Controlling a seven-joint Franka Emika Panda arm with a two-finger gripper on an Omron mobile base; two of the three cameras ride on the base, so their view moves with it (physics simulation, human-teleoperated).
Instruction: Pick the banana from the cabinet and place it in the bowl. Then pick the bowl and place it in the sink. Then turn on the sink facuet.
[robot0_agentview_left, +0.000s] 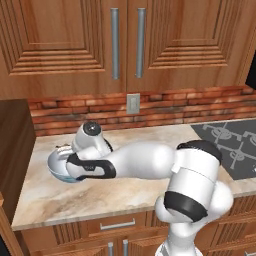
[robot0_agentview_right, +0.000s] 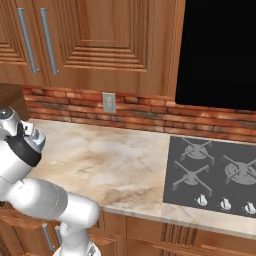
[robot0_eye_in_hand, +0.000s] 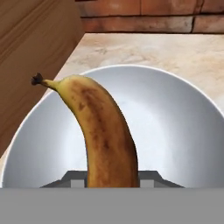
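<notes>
Gripping the banana over the bowl, the fingers hold its base — stem end curving away, up-left.

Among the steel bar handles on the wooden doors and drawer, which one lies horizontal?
The drawer handle under the counter edge, left of the arm's base. It runs sideways; the upper door handles over the brick wall stand upright.

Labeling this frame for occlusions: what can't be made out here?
- Fingers: hand view, the banana fills the gap between them, so the contact itself is hidden.
- Bowl: left base view, mostly behind the arm's wrist; its blue pattern is barely visible.
- Gripper: right base view, cut off by the left edge.
- Bowl floor: hand view, partly covered by the banana.
</notes>
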